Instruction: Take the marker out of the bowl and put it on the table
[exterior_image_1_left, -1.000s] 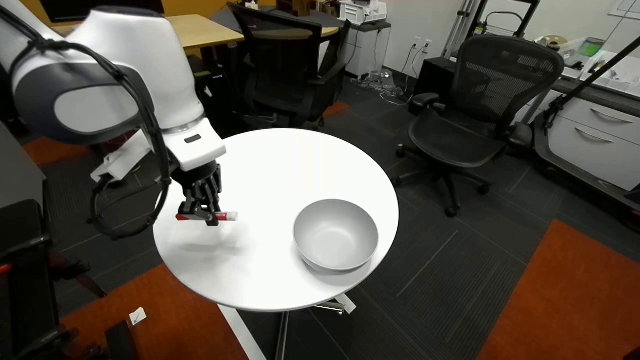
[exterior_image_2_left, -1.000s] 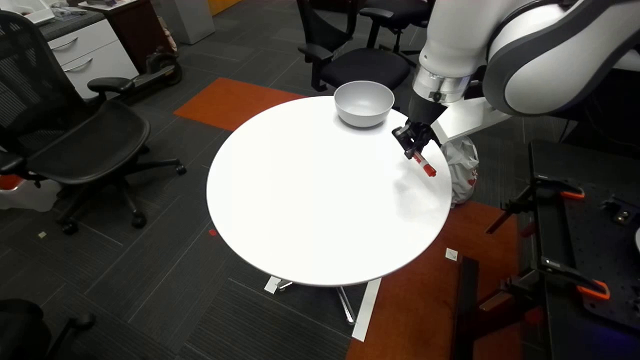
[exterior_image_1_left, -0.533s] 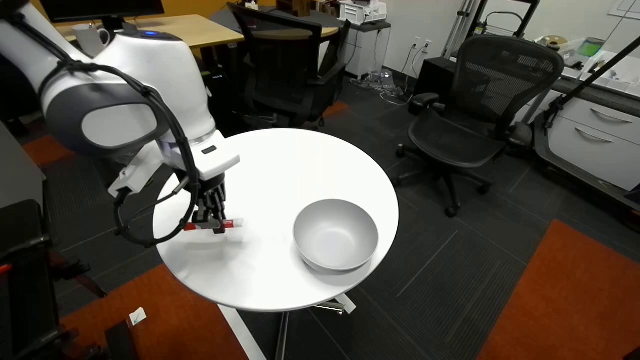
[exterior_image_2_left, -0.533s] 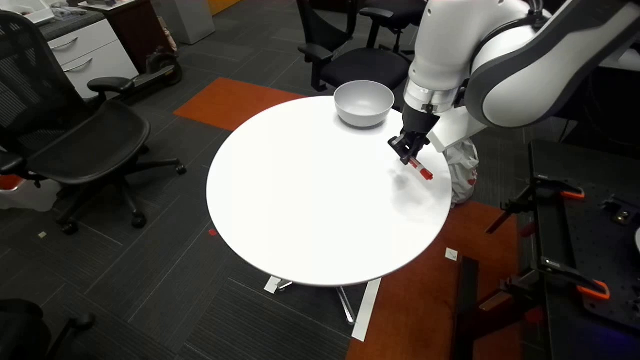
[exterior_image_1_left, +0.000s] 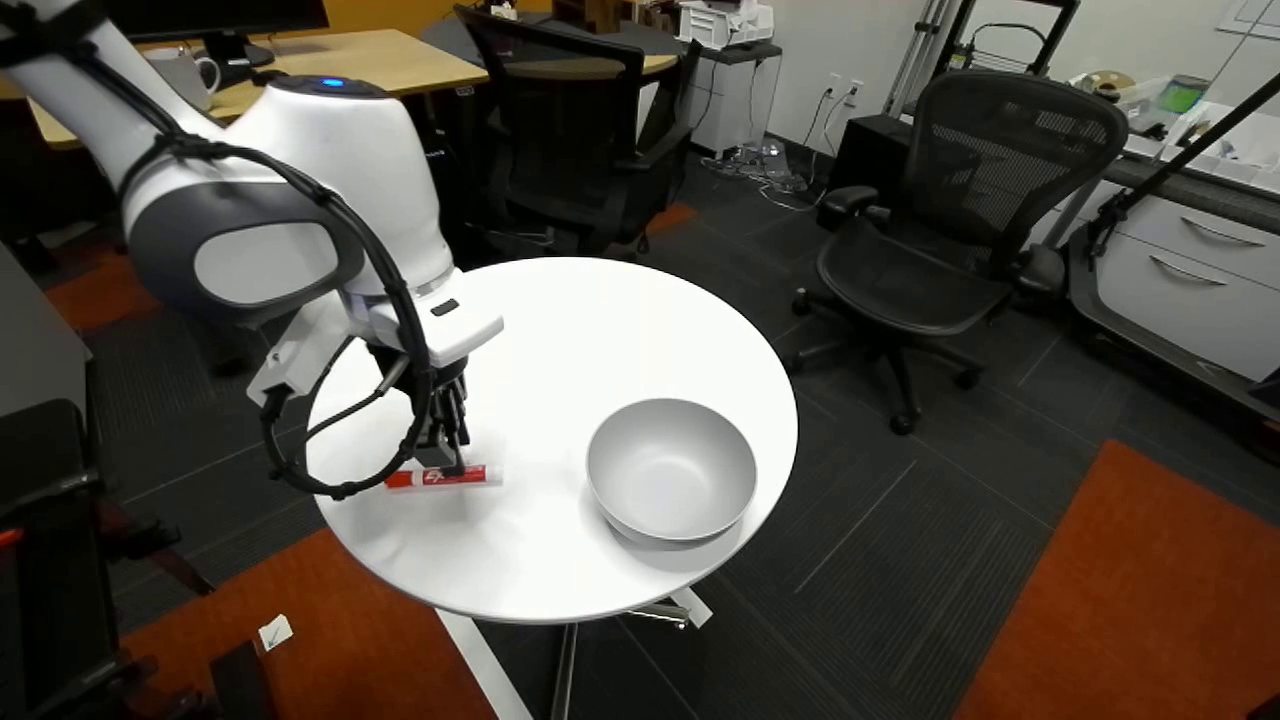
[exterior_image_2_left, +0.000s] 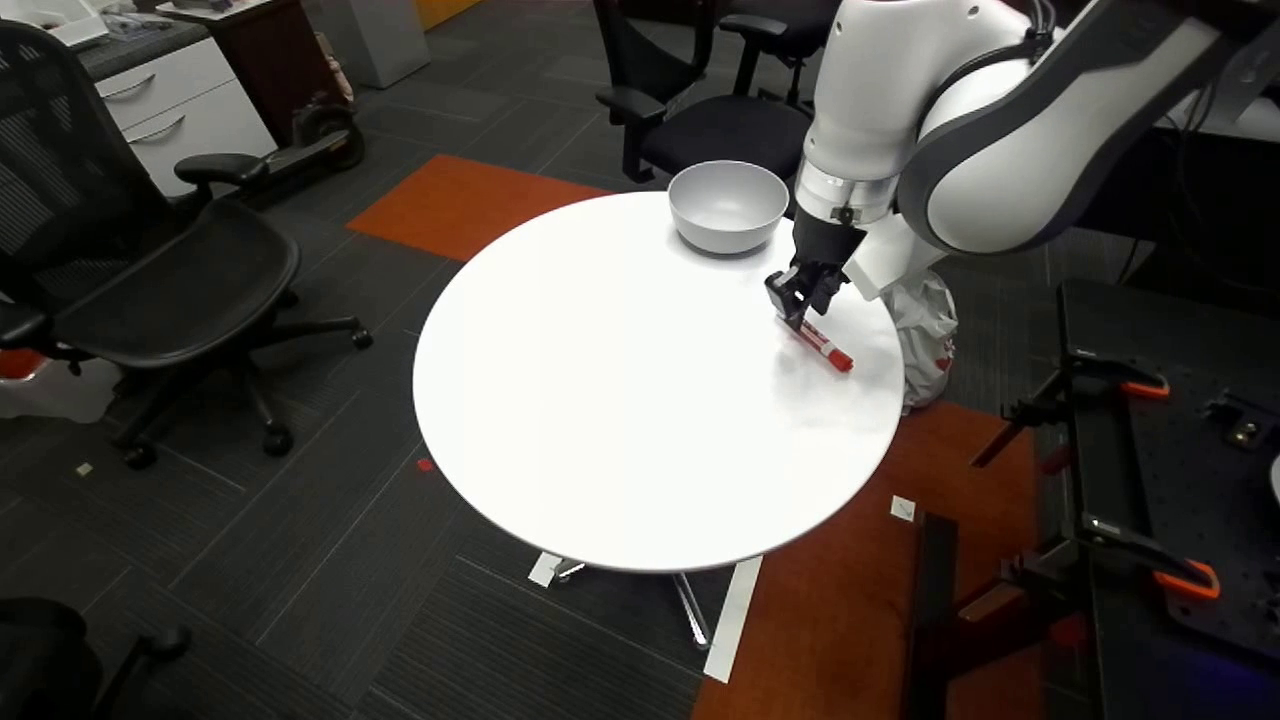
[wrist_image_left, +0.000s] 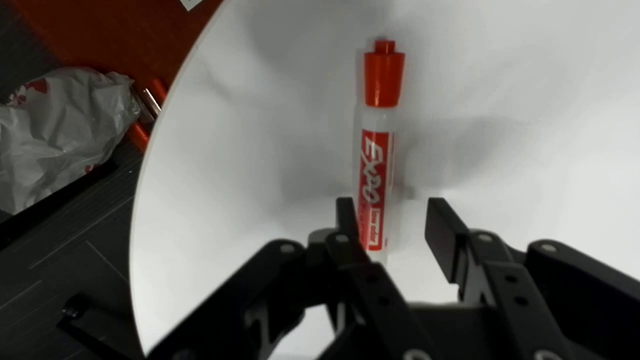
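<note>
- My gripper (wrist_image_left: 392, 215) has its jaws partly apart – they squeeze nothing
- The red marker (wrist_image_left: 375, 170) lies on the table (exterior_image_2_left: 600, 400) between my jaws, closer to one
- The bowl (exterior_image_1_left: 671, 475) sits apart from me

The white, grey-banded arm (exterior_image_1_left: 350, 150) has black cables (exterior_image_1_left: 396, 285) and black fingers (wrist_image_left: 446, 240).

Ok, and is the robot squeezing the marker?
No, in the wrist view the gripper is open, with a gap between the marker and one finger.
</note>
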